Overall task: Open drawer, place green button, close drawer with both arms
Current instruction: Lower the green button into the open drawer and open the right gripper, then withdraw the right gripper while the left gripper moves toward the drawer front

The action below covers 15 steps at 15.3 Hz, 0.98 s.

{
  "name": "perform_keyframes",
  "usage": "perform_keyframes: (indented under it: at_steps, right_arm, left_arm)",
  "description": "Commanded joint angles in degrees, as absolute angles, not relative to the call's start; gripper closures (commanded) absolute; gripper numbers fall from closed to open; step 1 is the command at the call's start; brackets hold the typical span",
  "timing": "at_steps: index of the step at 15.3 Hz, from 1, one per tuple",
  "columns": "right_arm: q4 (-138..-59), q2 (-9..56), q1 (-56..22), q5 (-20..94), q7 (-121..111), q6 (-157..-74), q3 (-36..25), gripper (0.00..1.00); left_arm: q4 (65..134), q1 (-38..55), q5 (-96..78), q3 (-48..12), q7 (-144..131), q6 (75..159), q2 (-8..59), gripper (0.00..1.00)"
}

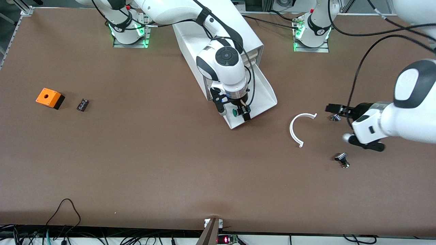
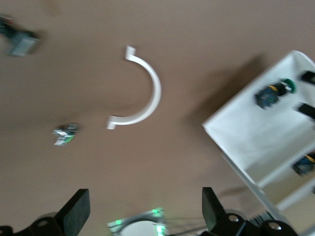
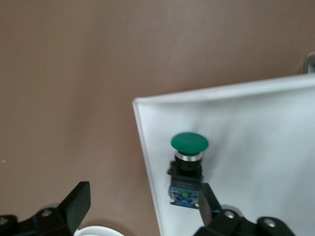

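The white drawer (image 1: 264, 92) stands pulled out of its cabinet (image 1: 218, 37), toward the front camera. The button (image 1: 234, 111) lies inside it near the front corner, green cap and blue-black body showing. My right gripper (image 1: 234, 114) hangs open just over that corner. In the right wrist view its jaws (image 3: 142, 199) stand wide, one finger beside the blue base of the button (image 3: 189, 142) and the other outside the drawer's wall (image 3: 142, 147). My left gripper (image 1: 352, 128) is open over the table toward the left arm's end, holding nothing. Its own view (image 2: 143, 206) also shows the drawer (image 2: 251, 142) and button (image 2: 275, 92).
A white curved strip (image 1: 295, 131) lies on the table between the drawer and the left gripper. Two small silver-black parts (image 1: 335, 117) (image 1: 342, 160) lie near that gripper. An orange box (image 1: 49, 98) and a small dark part (image 1: 82, 104) sit toward the right arm's end.
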<state>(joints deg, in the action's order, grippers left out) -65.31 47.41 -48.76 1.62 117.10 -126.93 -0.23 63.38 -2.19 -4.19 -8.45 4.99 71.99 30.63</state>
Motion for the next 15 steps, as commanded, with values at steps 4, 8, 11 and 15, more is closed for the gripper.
perform_keyframes:
  at_steps: [4,8,11,15]
  right_arm:
    - [-62.8,41.8,-40.1,4.0,100.6,-116.5,0.4,0.01]
    - [-62.9,38.1,-33.4,9.3,82.0,-109.7,0.3,0.01]
    - [-63.5,35.8,-29.9,9.8,68.9,-104.8,0.2,0.01]
    - [-65.1,34.0,-25.5,12.2,57.0,-99.1,-0.1,0.01]
  left_arm:
    - [56.3,-2.7,0.8,-7.6,4.5,74.3,30.8,0.0]
    - [56.4,-3.2,0.4,-7.5,3.6,73.9,30.8,0.0]
    - [57.0,-2.6,0.4,-7.7,-3.6,74.4,30.7,0.0]
    - [61.1,0.2,0.8,-8.4,-18.1,75.4,29.9,0.0]
